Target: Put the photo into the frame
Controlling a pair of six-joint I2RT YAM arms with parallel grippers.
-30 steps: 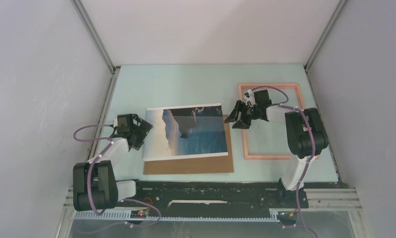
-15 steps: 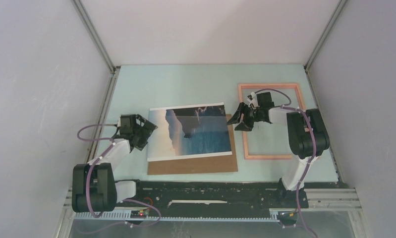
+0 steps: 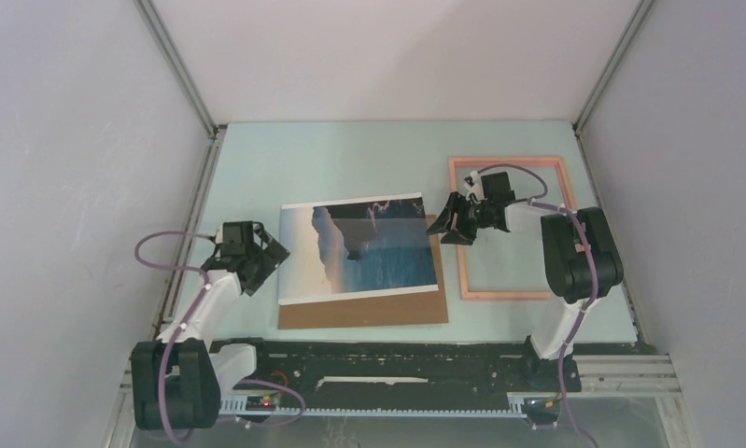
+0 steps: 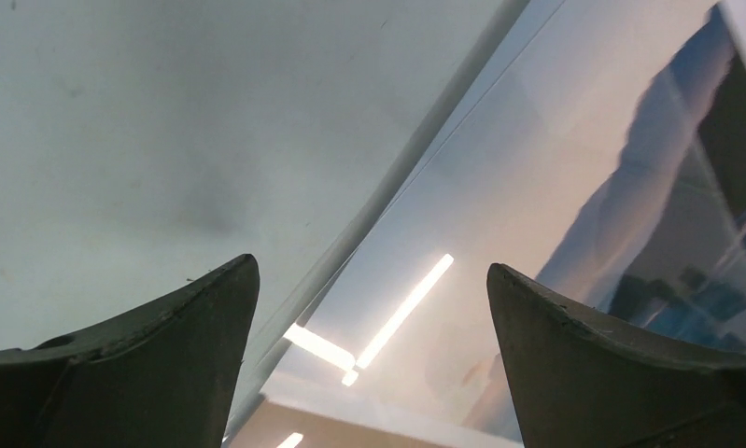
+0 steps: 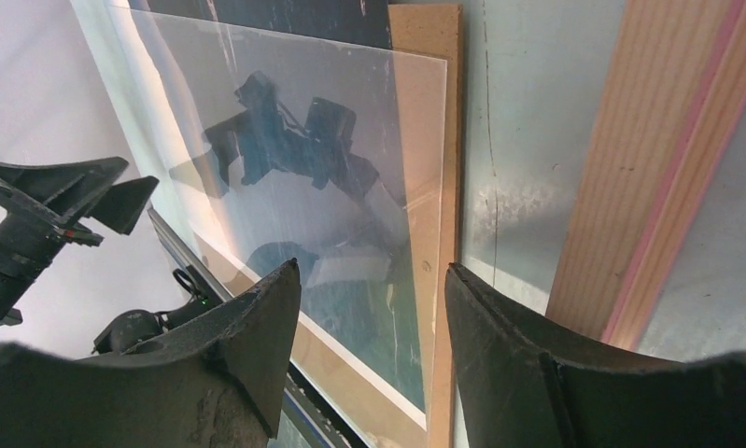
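We show a pale green table (image 3: 350, 159) bearing, at right, the thin salmon-pink rectangular picture frame (image 3: 513, 161), its long axis running near to far. Left of it lies a plain brown cardboard sheet (image 3: 359, 313). On that sheet, face up, rests the glossy rectangular sea-and-cliff photo with white border (image 3: 369, 261). Its long axis runs left to right, crosswise to the frame. The left gripper (image 3: 261, 259) hovers just beside the photo's left edge, jaws spread wide and empty. The right gripper (image 3: 448, 224), between photo and frame, has jaws partly parted around nothing. We judge two hazards: a pinch at the right edge may catch the cardboard with the print, and without a quarter turn the print will not seat.
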